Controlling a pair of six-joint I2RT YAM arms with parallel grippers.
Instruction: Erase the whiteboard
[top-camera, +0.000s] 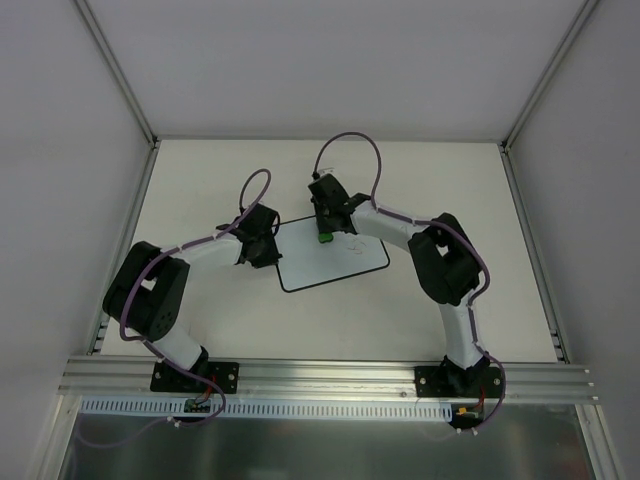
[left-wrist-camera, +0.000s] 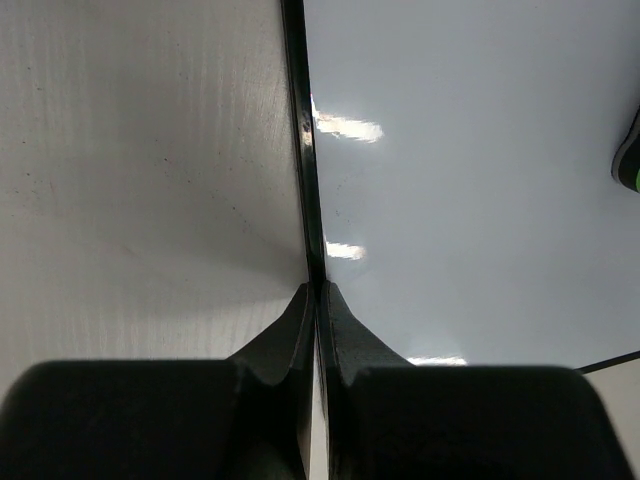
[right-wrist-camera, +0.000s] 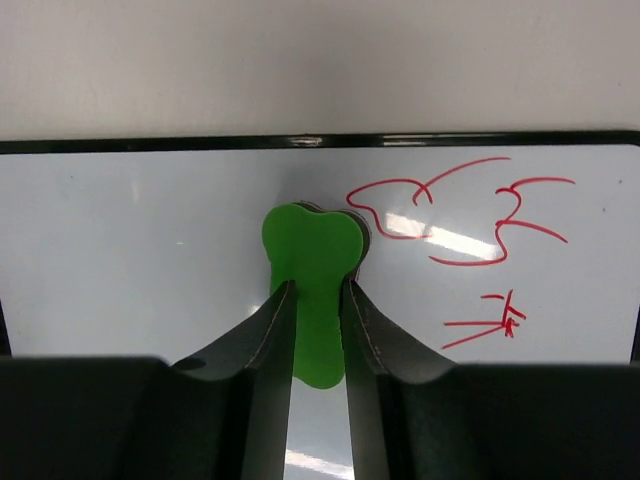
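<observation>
The whiteboard (top-camera: 330, 262) lies flat mid-table, white with a thin black rim. Red scribbles (right-wrist-camera: 450, 220) mark its right part; they show faintly in the top view (top-camera: 355, 247). My right gripper (top-camera: 324, 232) is shut on a green eraser (right-wrist-camera: 312, 280) with its waist between the fingers, over the board near its far edge, just left of the scribbles (right-wrist-camera: 318, 290). My left gripper (top-camera: 262, 250) is shut at the board's left edge, its fingertips (left-wrist-camera: 318, 292) closed with the black rim (left-wrist-camera: 305, 170) between them. The eraser's tip shows at the right of the left wrist view (left-wrist-camera: 630, 160).
The pale table (top-camera: 430, 310) is walled by grey panels. An aluminium rail (top-camera: 330, 378) with both arm bases runs along the near edge. Purple cables loop above both wrists (top-camera: 350, 150).
</observation>
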